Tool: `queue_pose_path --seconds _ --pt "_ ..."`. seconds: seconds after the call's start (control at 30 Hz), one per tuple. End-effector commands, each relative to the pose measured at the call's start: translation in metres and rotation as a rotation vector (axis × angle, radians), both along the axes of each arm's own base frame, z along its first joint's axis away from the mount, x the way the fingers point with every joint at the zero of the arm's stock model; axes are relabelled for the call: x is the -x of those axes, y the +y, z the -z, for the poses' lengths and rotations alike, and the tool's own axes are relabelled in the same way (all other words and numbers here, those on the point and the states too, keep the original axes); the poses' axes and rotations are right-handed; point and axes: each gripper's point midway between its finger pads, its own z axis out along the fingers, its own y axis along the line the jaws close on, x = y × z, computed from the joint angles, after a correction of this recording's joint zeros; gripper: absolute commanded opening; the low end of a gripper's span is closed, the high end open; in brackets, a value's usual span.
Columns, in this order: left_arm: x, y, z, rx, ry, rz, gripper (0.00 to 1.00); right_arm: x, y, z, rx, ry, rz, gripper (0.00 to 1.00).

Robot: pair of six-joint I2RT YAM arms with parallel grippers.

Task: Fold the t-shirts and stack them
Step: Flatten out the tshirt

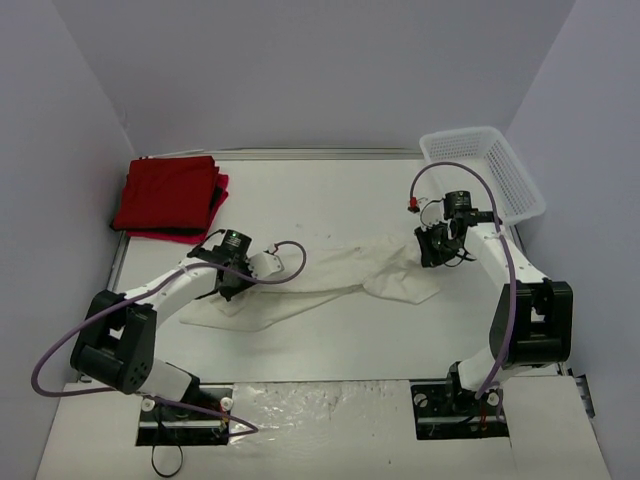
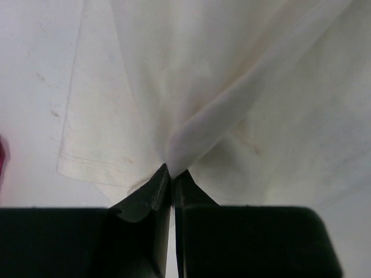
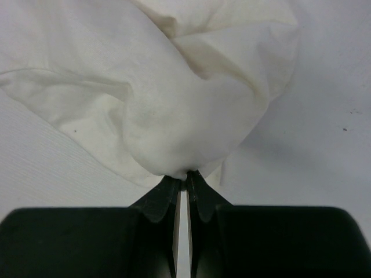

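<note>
The cream-white t-shirt [image 1: 330, 275] lies stretched across the table [image 1: 330, 190] from 8 to 3 o'clock, since both ends are pinched. The left gripper [image 2: 172, 171] is closed on a fold, and the right gripper [image 3: 186, 175] is closed on bunched cloth. The folded red t-shirts [image 1: 170, 195] sit at 10 o'clock, probably the stack's base.

No text, label, brand, number or sign can be read in any of the three views. Nothing legible is noted on the cream-white t-shirt [image 1: 395, 272], the red t-shirts [image 1: 170, 195] or the mesh basket [image 1: 510, 185].
</note>
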Motion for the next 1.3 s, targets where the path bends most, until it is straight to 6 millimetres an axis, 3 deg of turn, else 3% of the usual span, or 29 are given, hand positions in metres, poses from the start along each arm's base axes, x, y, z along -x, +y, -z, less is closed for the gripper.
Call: queue_pose_path --seconds 0.0,0.07,0.1,0.17,0.2,0.3,0.33,0.47,0.63,0.77,0.9,1.03,1.1,1.2,1.27 --pt "-0.029 -0.001 -0.042 0.043 -0.123 -0.056 0.02 -0.006 -0.003 -0.019 0.008 -0.048 0.019 0.0" --pt "-0.044 0.007 -0.061 0.033 -0.193 -0.149 0.02 -0.018 -0.007 -0.042 0.031 -0.107 0.026 0.0" --pt "-0.058 0.007 -0.083 0.044 -0.249 -0.184 0.02 -0.022 -0.009 -0.051 0.044 -0.123 0.025 0.0" --pt "-0.065 0.011 -0.106 0.088 -0.276 -0.253 0.02 -0.037 -0.017 -0.079 0.08 -0.182 0.037 0.0" --pt "-0.075 0.008 -0.131 0.132 -0.323 -0.266 0.02 -0.041 -0.019 -0.088 0.089 -0.203 0.041 0.0" --pt "-0.082 0.01 -0.165 0.179 -0.398 -0.314 0.02 -0.058 -0.023 -0.118 0.106 -0.281 0.06 0.0" --pt "-0.085 0.01 -0.188 0.209 -0.45 -0.331 0.02 -0.061 -0.024 -0.124 0.108 -0.295 0.066 0.0" --pt "-0.084 0.015 -0.225 0.224 -0.527 -0.351 0.02 -0.075 -0.028 -0.148 0.109 -0.353 0.103 0.0" --pt "-0.069 0.028 -0.246 0.183 -0.556 -0.345 0.02 -0.08 -0.031 -0.183 0.098 -0.436 0.131 0.0" --pt "-0.048 0.036 -0.266 0.198 -0.596 -0.347 0.02 -0.063 -0.024 -0.206 0.064 -0.479 0.109 0.0" --pt "-0.013 0.043 -0.298 0.283 -0.681 -0.351 0.02 -0.032 -0.022 -0.24 0.039 -0.572 0.12 0.0" --pt "0.019 0.044 -0.322 0.394 -0.714 -0.359 0.02 0.016 -0.02 -0.298 0.003 -0.744 0.134 0.0" --pt "0.038 0.046 -0.333 0.435 -0.721 -0.352 0.02 0.038 -0.021 -0.318 -0.009 -0.805 0.151 0.0" --pt "0.055 0.049 -0.349 0.514 -0.767 -0.382 0.02 0.059 -0.024 -0.336 -0.011 -0.864 0.172 0.0" --pt "0.058 0.05 -0.351 0.549 -0.774 -0.406 0.02 0.059 -0.027 -0.336 0.0 -0.865 0.185 0.0"
